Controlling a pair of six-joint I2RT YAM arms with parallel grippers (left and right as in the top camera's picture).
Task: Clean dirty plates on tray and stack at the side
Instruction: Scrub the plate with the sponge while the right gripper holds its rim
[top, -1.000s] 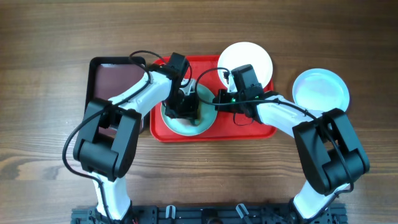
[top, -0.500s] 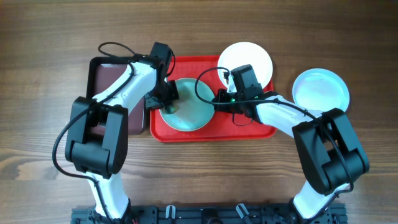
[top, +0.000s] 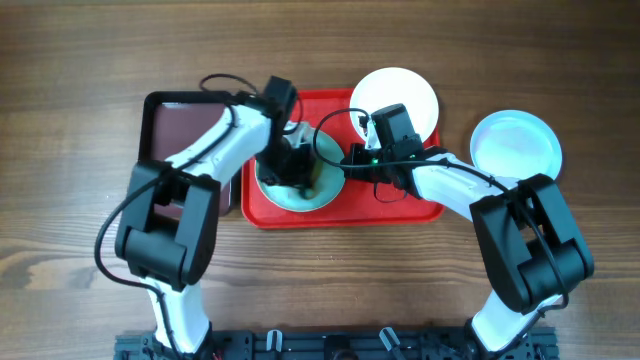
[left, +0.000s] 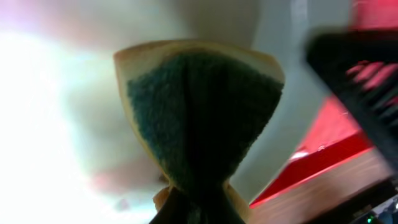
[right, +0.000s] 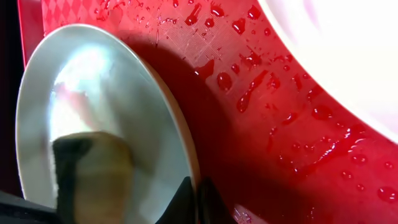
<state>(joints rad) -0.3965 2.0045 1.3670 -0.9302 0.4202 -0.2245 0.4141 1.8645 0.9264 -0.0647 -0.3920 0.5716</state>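
A pale blue plate lies tilted on the red tray. My right gripper is shut on its right rim; the right wrist view shows the rim pinched between the fingers. My left gripper is shut on a sponge with a dark green scrub face and presses it onto the plate; the sponge also shows in the right wrist view. A white plate rests on the tray's back right corner. Another pale blue plate lies on the table at the right.
A dark maroon tray with a black rim sits left of the red tray. Water drops cover the red tray's floor. The wooden table surrounds everything.
My left gripper has swung with the sponge from the plate's middle to its left edge and back onto the plate. The right arm and the plates have stayed put.
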